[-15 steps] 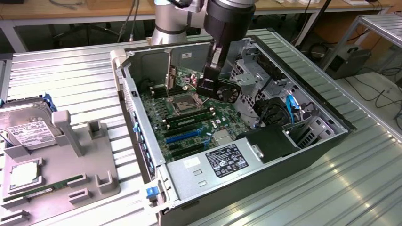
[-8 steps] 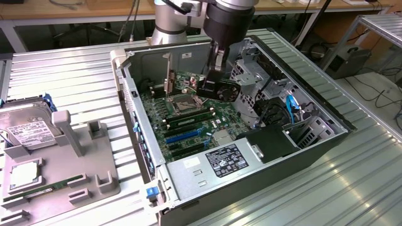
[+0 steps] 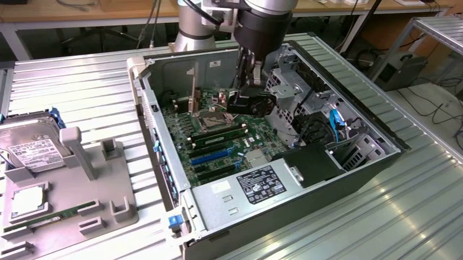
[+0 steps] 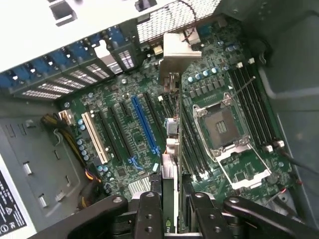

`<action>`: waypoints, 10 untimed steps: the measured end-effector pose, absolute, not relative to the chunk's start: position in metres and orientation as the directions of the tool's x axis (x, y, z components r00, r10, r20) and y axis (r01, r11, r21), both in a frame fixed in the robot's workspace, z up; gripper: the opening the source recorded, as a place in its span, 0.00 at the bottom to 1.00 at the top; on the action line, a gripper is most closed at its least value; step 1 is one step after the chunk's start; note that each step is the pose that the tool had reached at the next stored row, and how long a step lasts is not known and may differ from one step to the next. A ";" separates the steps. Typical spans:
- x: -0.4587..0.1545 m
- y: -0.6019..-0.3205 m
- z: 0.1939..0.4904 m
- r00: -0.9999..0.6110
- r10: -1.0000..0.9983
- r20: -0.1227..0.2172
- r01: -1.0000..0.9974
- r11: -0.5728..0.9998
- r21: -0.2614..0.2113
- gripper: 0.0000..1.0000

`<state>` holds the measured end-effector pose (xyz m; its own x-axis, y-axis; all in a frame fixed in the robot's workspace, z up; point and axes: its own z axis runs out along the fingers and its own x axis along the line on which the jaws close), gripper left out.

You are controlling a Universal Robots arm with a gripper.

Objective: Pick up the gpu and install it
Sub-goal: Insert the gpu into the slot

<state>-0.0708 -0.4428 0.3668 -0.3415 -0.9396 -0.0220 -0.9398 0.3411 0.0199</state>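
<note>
Gpu on edge in the claw

The gpu [image 4: 169, 169], a thin card seen edge-on, sits gripped between the fingers of the claw [image 4: 173, 199] and reaches away from it to its silver bracket.

Silver-grey arm [image 3: 194, 24] with a black wrist section [image 3: 262, 30]; black cable [image 3: 211, 17] alongside — jaws black, seemingly bolted linkages.

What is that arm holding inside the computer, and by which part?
The gpu, pinched edge-on between the jaws of the gripper, at the end far from its silver bracket.
</note>
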 end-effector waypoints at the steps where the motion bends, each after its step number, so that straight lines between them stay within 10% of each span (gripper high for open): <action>1: -0.071 -0.443 0.366 -0.315 -0.949 -0.022 -0.949 0.314 0.019 0.26; 10: -0.071 -0.443 0.359 -0.073 -0.997 -0.024 -0.997 0.073 0.012 0.26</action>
<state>-0.0708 -0.4428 0.3591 -0.0731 -0.9970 -0.0236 -0.9973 0.0728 0.0124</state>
